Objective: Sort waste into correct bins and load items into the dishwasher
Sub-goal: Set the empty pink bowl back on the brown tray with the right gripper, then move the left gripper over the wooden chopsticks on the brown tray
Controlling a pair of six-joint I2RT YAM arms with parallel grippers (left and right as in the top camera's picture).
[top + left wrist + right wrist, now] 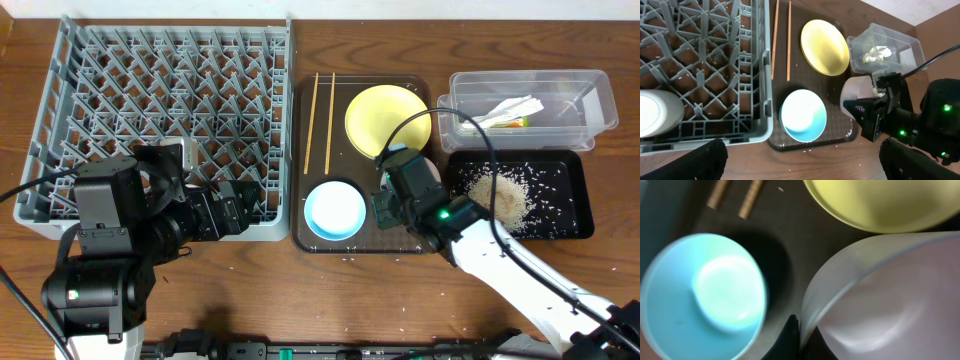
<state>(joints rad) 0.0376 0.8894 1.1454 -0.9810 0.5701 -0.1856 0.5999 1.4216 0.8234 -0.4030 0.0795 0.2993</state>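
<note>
My right gripper is shut on the rim of the white bowl, one finger inside and one outside. It sits over the brown tray's right side. The light blue bowl stands just left of it, with the yellow plate behind. Two chopsticks lie along the tray's left side. My left gripper is open and empty at the dishwasher's front right corner. A white cup lies in the dishwasher. The clear bin holds the napkin and wrapper. Rice lies in the black bin.
The brown serving tray lies between the rack and the two bins. Loose rice grains dot the table in front of the tray. The right arm reaches in from the lower right, and its cable loops over the plate.
</note>
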